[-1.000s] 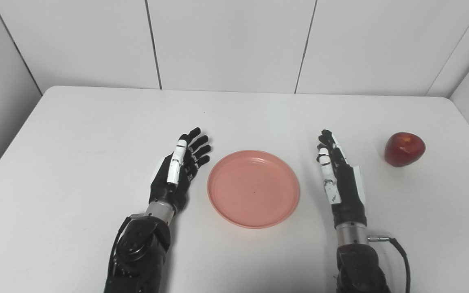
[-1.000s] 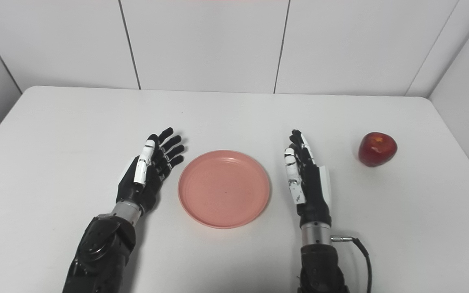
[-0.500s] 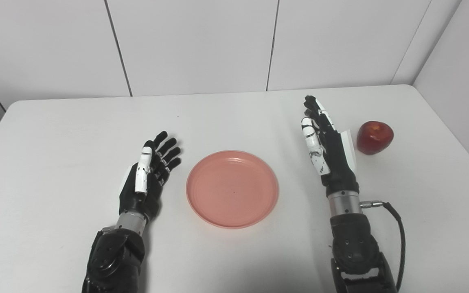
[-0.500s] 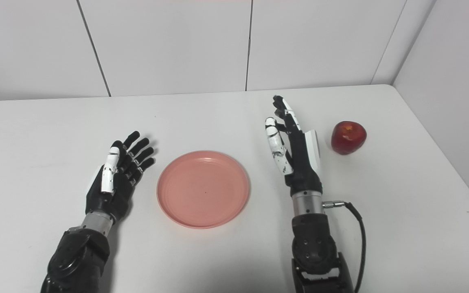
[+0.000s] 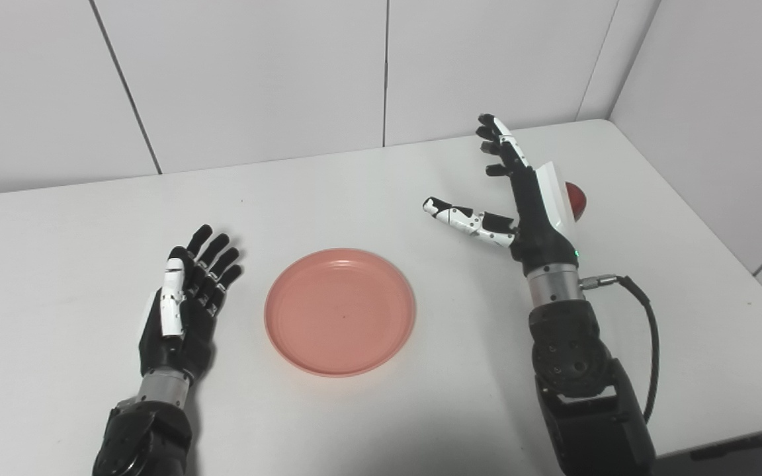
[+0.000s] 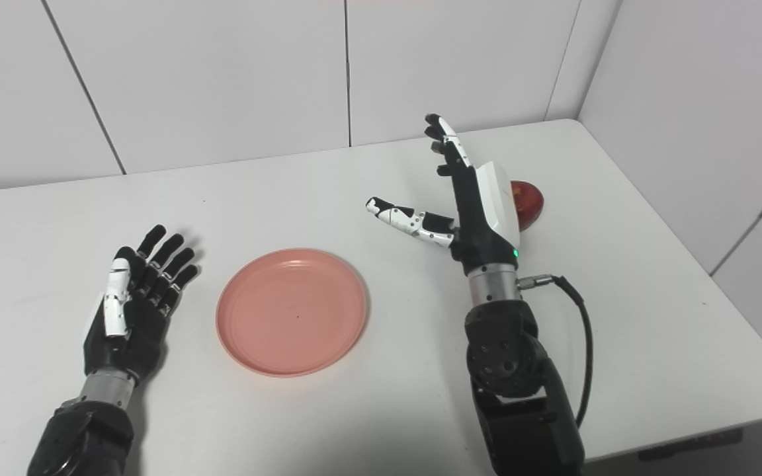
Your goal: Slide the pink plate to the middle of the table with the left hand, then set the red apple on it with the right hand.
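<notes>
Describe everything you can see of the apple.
The apple is red and glossy, with a small yellowish patch near its top. It sits on the white table toward the far right corner, well away from the pink plate. Most of it is hidden behind the back of the right hand, which is open with its thumb spread wide; in the left eye view only a red sliver shows. Whether the hand touches it cannot be told. No stem is visible.

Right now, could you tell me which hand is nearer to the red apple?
Right. The right hand is open beside the red apple, partly hiding it. The left hand rests open beyond the pink plate, far across the table.
</notes>
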Tool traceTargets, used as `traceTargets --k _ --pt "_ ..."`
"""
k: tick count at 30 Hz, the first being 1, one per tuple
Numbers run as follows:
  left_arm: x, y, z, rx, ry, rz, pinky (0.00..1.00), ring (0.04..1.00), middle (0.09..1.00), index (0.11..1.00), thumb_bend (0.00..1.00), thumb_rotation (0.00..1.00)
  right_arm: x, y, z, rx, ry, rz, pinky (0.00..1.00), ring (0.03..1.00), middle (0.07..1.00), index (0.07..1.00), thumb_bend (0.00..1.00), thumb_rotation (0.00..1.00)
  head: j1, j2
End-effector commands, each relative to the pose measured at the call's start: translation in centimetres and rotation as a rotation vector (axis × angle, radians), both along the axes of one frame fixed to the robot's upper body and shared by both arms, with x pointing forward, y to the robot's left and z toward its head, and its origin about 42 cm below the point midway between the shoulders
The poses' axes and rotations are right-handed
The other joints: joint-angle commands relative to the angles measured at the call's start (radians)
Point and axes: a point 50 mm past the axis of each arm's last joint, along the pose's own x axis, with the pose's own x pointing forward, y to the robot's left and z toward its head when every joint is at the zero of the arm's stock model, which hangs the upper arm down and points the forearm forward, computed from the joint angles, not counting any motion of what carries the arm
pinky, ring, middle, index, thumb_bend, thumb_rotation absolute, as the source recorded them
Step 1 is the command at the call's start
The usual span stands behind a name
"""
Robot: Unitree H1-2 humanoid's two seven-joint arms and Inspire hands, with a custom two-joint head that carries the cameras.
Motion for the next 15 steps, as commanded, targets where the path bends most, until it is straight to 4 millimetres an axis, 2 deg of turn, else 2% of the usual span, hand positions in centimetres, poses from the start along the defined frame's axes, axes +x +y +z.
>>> traceTargets --k 1,10,15 --pt "-0.1 0.3 -0.8 0.002 0.036 0.007 0.89 0.883 0.892 0.886 0.38 1.0 0.2 -0.6 2.4 -0.055 -0.056 -0.043 0.76 0.852 0.879 0.912 0.87 0.41 -0.011 -0.002" --pt "-0.1 1.0 -1.0 -0.015 0.048 0.015 0.89 0.883 0.895 0.884 0.37 1.0 0.2 -3.1 4.0 -0.151 -0.066 -0.11 0.81 0.894 0.924 0.94 0.97 0.39 -0.041 -0.006" --pt "0.0 1.3 -1.3 -0.029 0.052 0.011 0.89 0.887 0.898 0.888 0.36 1.0 0.3 -4.8 4.6 -0.184 -0.064 -0.156 0.81 0.896 0.924 0.946 0.99 0.4 -0.057 -0.017"
